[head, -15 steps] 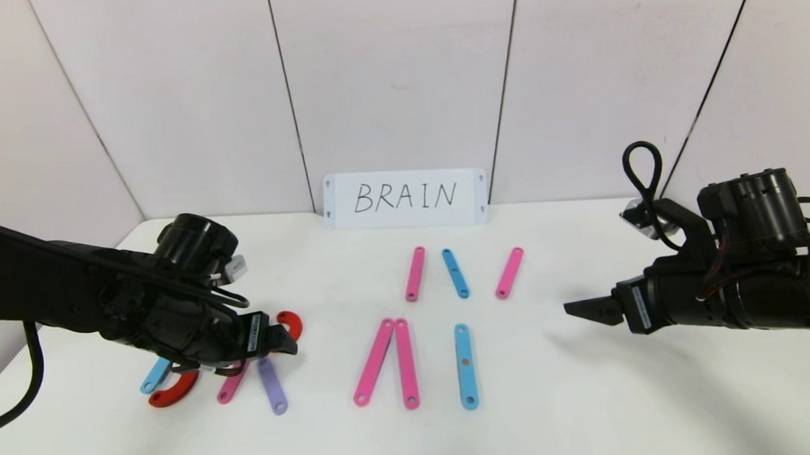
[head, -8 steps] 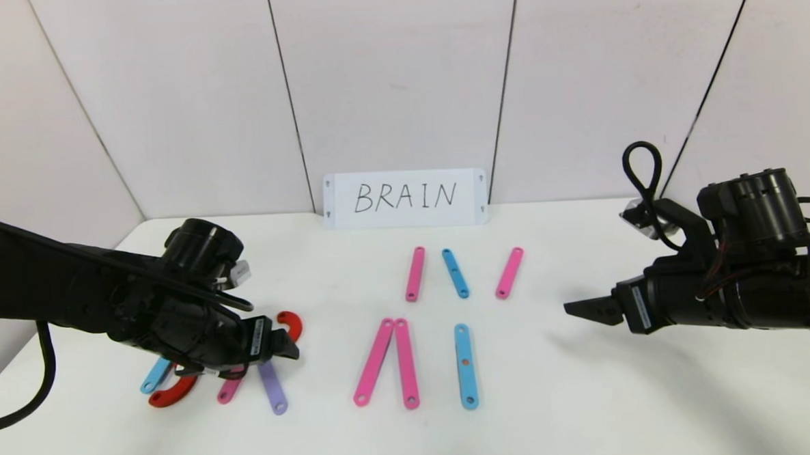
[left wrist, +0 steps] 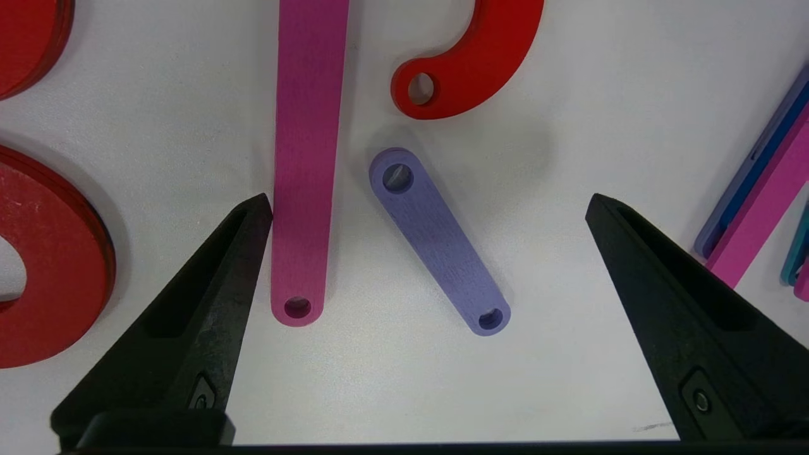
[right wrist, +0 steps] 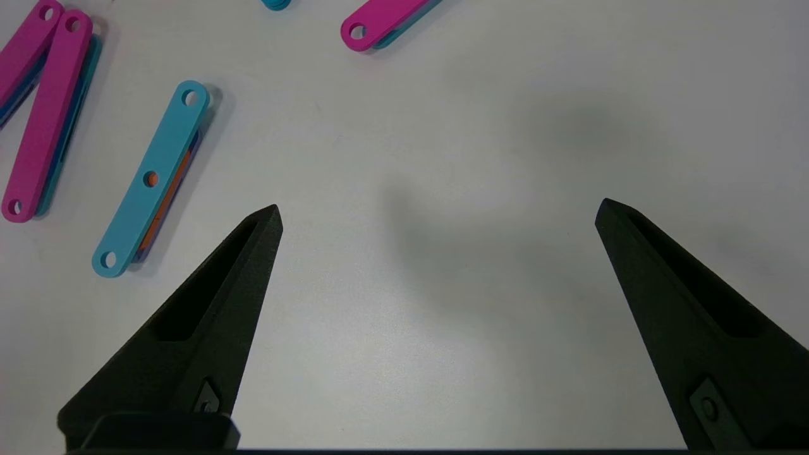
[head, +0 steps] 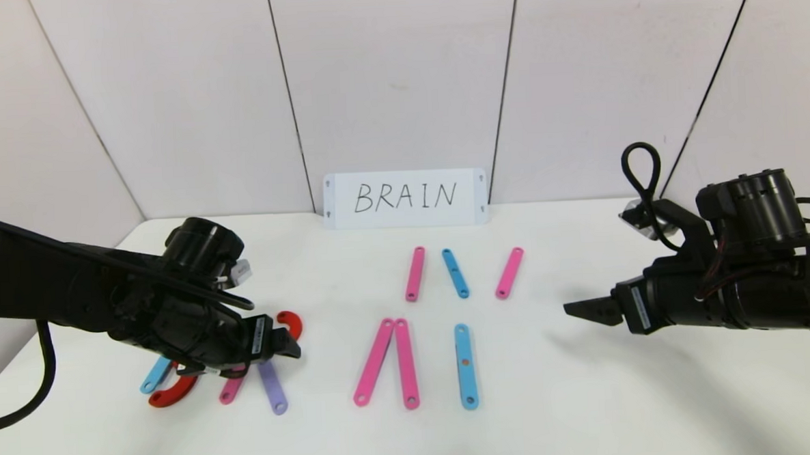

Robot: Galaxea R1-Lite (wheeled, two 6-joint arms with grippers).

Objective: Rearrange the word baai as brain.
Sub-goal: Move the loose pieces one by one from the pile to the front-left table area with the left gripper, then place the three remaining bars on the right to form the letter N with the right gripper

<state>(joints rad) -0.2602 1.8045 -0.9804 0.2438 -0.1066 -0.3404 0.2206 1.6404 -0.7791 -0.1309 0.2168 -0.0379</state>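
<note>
Letters of flat holed plastic lie under my left gripper (left wrist: 430, 208), spread wide: a purple bar (left wrist: 439, 240) between my fingertips, a pink bar (left wrist: 303, 158) beside one, red curves (left wrist: 480, 57) beyond. From my head camera my arm hides part of them. My right gripper (right wrist: 436, 215) hovers spread, a blue bar (right wrist: 152, 177) off beside it.

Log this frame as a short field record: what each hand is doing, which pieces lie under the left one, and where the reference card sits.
left hand: open, low over the left cluster of pieces, holding nothing
between its fingers: short purple flat plastic bar, lying slanted; long pink flat bar beside one finger
nearby: red C-shaped curve, apart from the purple bar
right hand: open, empty, over bare white table at the right
reference: white card with handwritten BRAIN, at the table's back edge
</note>
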